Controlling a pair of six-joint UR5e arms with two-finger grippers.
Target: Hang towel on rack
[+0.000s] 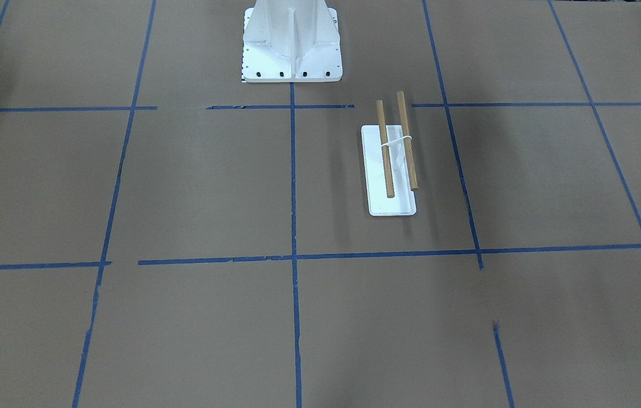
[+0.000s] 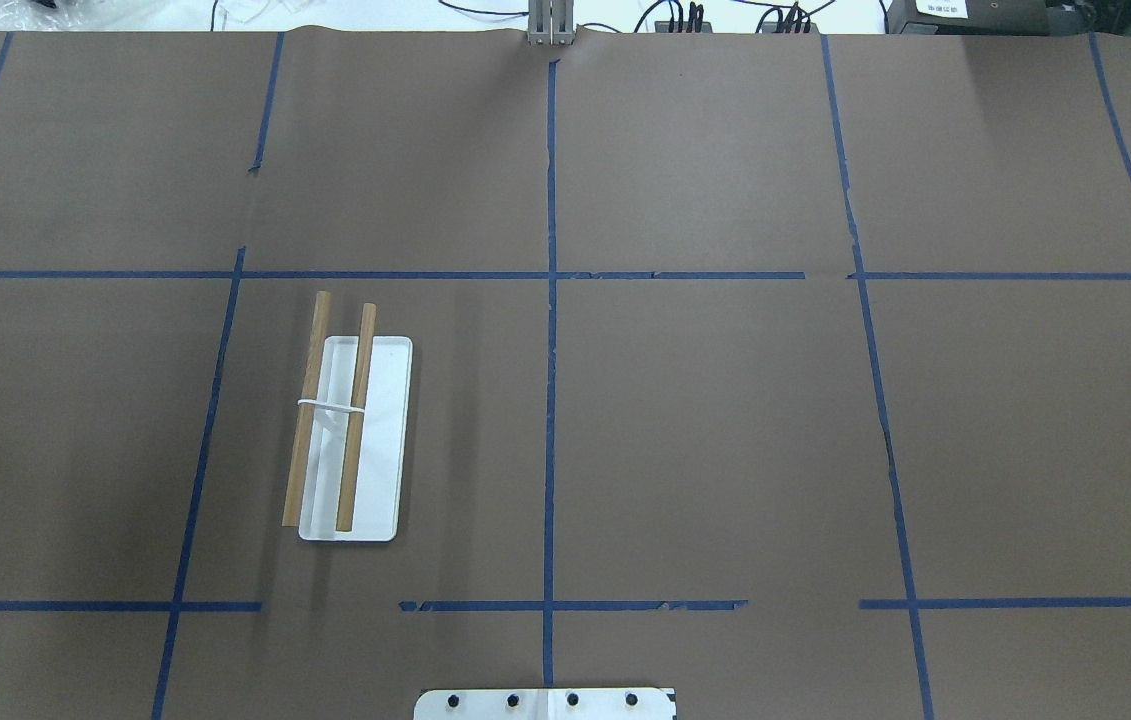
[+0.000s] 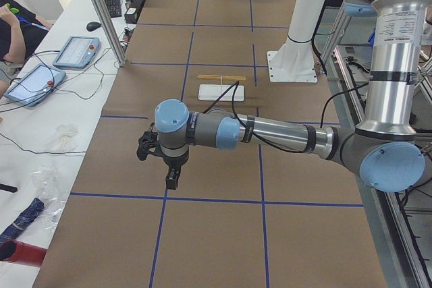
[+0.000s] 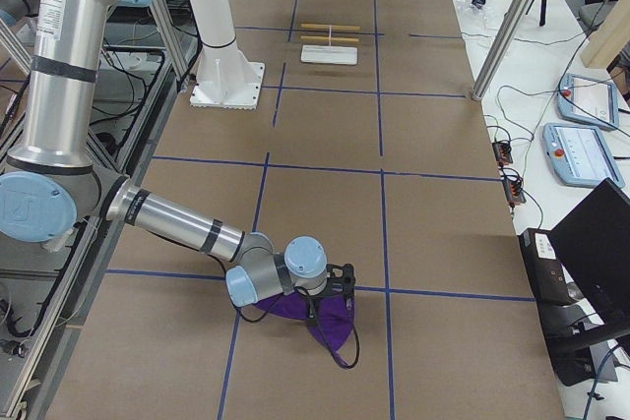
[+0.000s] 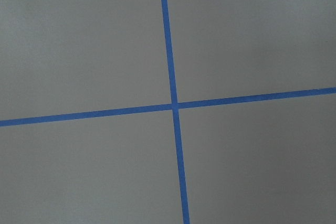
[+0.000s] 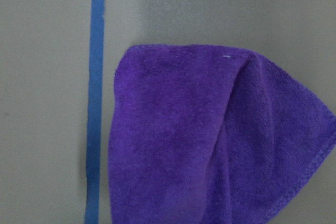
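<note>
Towel, purple and bunched, lay at the counter's near end as seen from the robot's right, beside a line of blue tape. In the right wrist view its folded cloth filled most of the frame, hemmed edge at the lower right. The right pincer sat low, right over the towel's upper edge; whether it was wide, narrow or gripping the cloth could not be told.

Brown paper covered the counter, and the tape marked it into large squares. Further along stood the white bolted pedestal. Past it, well apart from the towel, the rack stood bare: a flat white base, two parallel wooden dowels and a white bracket joining them.

At the far end the left pincer hung above the counter, pointing down near a tape crossing; its opening could not be told either. A label on the left arm's upright link was too small to read.

Side desks flanked the counter, carrying tablets with red buttons, a dark monitor, a keyboard and loose cables.
</note>
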